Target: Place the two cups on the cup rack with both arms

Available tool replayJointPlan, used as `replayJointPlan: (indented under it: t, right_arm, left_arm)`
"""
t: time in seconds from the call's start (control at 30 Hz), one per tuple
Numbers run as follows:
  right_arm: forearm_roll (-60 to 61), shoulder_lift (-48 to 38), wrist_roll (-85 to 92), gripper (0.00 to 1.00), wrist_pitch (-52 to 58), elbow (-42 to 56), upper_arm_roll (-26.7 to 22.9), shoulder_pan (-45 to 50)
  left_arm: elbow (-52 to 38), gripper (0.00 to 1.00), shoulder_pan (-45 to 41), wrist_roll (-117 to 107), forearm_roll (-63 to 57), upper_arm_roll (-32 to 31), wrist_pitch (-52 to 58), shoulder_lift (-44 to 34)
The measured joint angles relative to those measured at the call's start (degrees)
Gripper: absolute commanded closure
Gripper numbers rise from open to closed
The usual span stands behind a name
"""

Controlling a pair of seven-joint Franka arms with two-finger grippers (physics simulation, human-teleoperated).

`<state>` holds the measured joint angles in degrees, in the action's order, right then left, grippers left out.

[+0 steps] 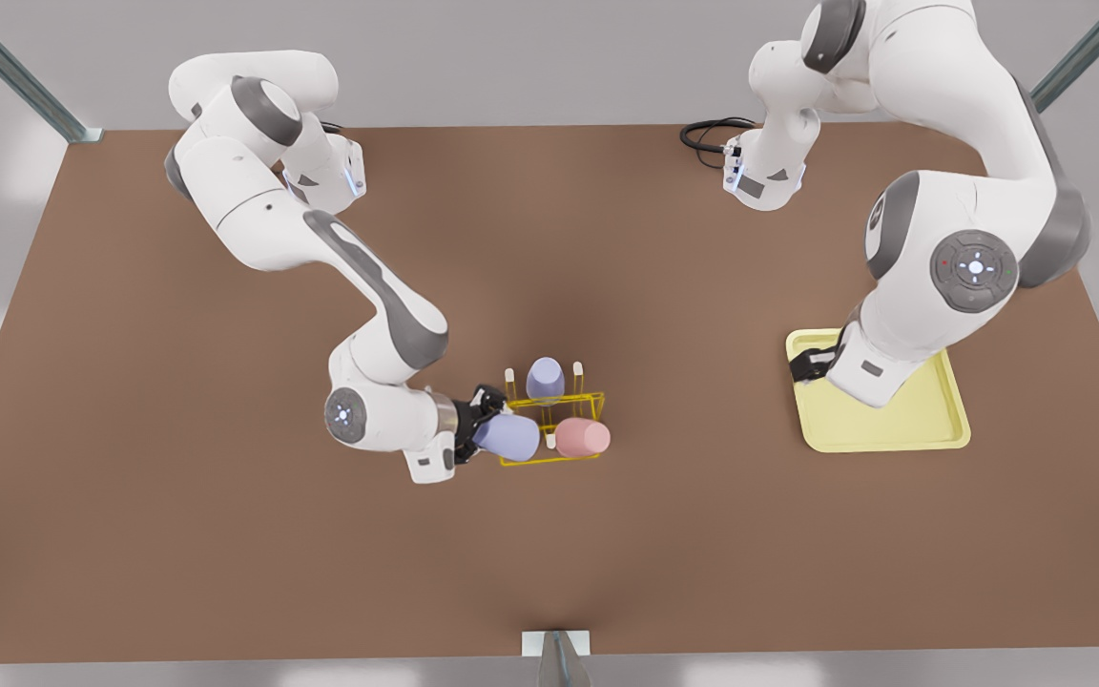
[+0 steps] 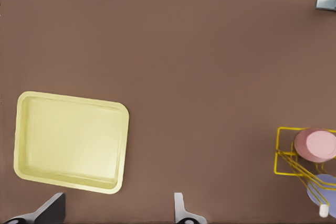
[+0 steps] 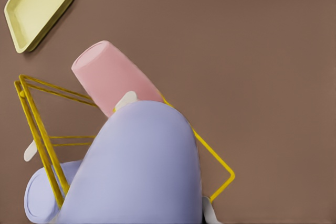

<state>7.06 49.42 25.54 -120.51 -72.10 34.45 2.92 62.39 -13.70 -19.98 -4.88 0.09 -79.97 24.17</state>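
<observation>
Right up against the right wrist camera, a lavender cup (image 3: 142, 166) is being pinched by the right gripper (image 1: 485, 412) at the cup rack (image 1: 551, 427) mid-bench (image 1: 177, 534). On the rack, a pink cup (image 1: 583, 438) and a second lavender cup (image 1: 545, 379) are being carried upside down on pegs. Off at the front view's right, the left gripper (image 1: 805, 367) is being hung over a pale-yellow tray (image 1: 902, 420), fingers (image 2: 180, 211) spread
</observation>
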Motion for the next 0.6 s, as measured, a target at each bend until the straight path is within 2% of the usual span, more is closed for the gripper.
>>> replayJointPlan:
  t: [0.1, 0.17, 0.23, 0.37, 0.6]
  right_arm:
    - [0.0, 0.0, 0.1, 0.28, 0.0, 0.0, -0.4, -0.1]
    - [0.0, 0.0, 0.2, 0.00, 0.0, 0.0, -0.5, -0.2]
    - [0.0, 0.1, 0.2, 0.00, -0.1, 0.1, -0.5, -0.1]
    - [0.4, 0.6, 0.1, 0.00, -0.1, 0.7, -0.5, 0.0]
    - [1.1, 1.3, -4.8, 0.00, 0.2, 0.9, -0.4, -0.2]
  left_arm:
    - [0.2, 0.00, 0.0, 3.0, -0.9, 0.1, 2.0, -0.3]
    - [0.2, 0.00, 0.0, 4.7, -1.3, 0.1, 2.9, -0.5]
    - [1.1, 0.00, 0.0, 6.2, -1.6, 0.1, 3.5, -1.3]
    - [16.6, 0.00, -2.9, 8.9, -1.4, 1.8, 1.8, -11.6]
    - [19.1, 0.00, -1.2, 12.2, 3.2, 2.0, 0.8, -12.4]
